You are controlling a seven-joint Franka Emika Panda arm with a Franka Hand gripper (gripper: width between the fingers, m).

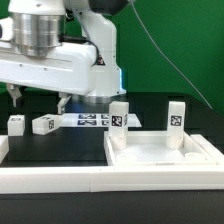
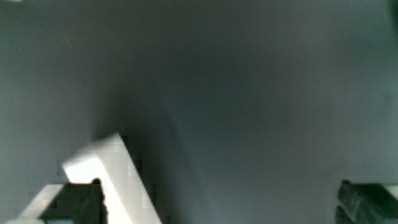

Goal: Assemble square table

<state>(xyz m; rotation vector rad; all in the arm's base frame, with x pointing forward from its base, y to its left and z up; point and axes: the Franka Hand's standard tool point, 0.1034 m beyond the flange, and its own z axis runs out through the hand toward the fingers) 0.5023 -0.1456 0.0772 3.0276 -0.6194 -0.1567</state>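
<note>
Pincer [image 1: 37,98] over black table [image 1: 150,120] (green backdrop [image 1: 170,40])

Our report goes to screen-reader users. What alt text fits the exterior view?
A Panda arm's claw hangs open, empty, near two lying legs on a black table. At the exterior view's right, two upright legs stand at the far corners of the white square slab; the marker board lies behind.

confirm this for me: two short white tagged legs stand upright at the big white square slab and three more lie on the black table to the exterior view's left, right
Not quite. Only two short white tagged legs lie on the black table, not three: one lying leg and a second lying leg beside it, as the exterior view shows. The two upright legs do stand at the large white plastic square slab.
</note>
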